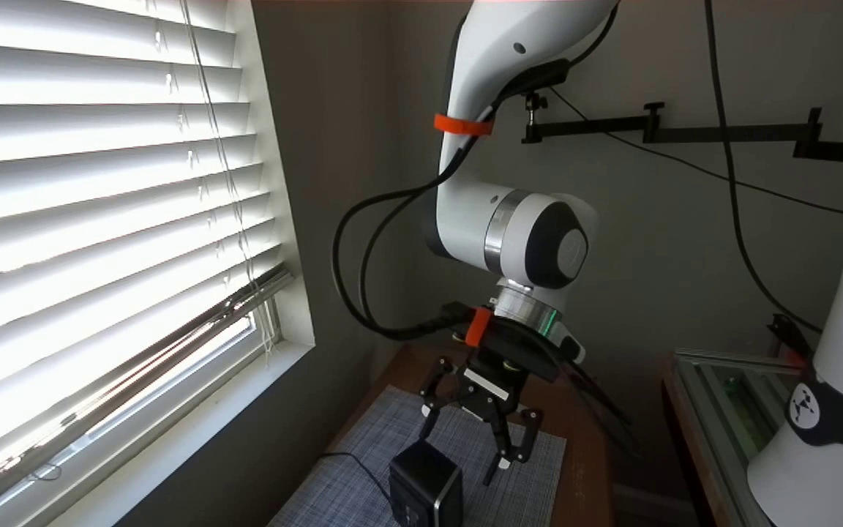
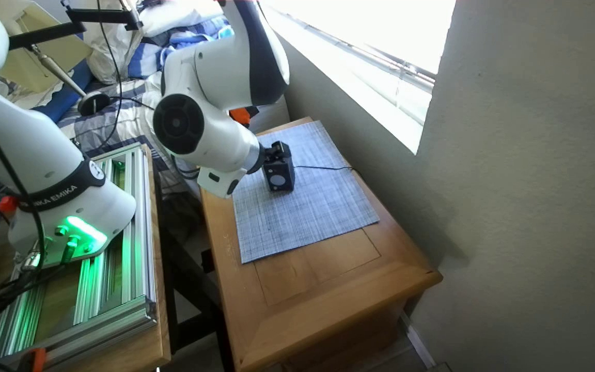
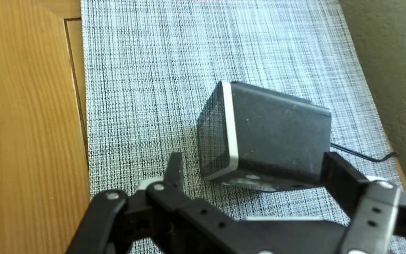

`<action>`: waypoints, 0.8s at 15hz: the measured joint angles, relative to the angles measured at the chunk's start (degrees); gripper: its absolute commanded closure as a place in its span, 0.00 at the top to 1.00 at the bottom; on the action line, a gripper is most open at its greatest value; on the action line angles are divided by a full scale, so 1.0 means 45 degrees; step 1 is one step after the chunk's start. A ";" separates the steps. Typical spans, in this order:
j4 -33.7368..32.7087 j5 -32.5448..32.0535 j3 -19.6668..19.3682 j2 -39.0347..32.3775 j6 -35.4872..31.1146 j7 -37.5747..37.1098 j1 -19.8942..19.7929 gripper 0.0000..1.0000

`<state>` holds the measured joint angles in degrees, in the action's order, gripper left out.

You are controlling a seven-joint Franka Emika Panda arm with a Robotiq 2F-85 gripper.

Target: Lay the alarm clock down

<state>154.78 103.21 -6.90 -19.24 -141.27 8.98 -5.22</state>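
In an exterior view, the gripper (image 1: 457, 457) was held near the alarm clock (image 1: 427, 483), its jaws spread wide. In an exterior view, the alarm clock was seen resting on a woven mat (image 2: 308, 217) laid over a wooden table (image 2: 318, 274), with a black cord (image 2: 323, 167) led off toward the wall (image 2: 514, 170). In the wrist view, the alarm clock was framed by the widely parted jaws; whether it was touched could not be told.

The orange-banded arm (image 1: 467, 219) is white, its cables (image 1: 335, 252) and end effector (image 1: 458, 451) black.
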 measured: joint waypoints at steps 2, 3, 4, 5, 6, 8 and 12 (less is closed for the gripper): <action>-0.0095 0.0081 -0.0089 -0.0168 0.0275 0.0106 0.0000 1.00; -0.0156 0.0095 -0.0133 -0.0270 0.0501 0.0133 -0.0001 1.00; -0.0220 0.0108 -0.0175 -0.0382 0.0751 0.0162 -0.0003 1.00; -0.0279 0.0121 -0.0213 -0.0488 0.0980 0.0181 -0.0004 1.00; -0.0330 0.0129 -0.0249 -0.0592 0.1165 0.0197 -0.0004 1.00; -0.0414 0.0148 -0.0340 -0.0778 0.1465 0.0234 -0.0005 1.00; -0.0505 0.0235 -0.0611 -0.0941 0.1834 0.0404 -0.0011 1.00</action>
<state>152.51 104.26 -9.65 -23.48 -133.01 10.79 -5.27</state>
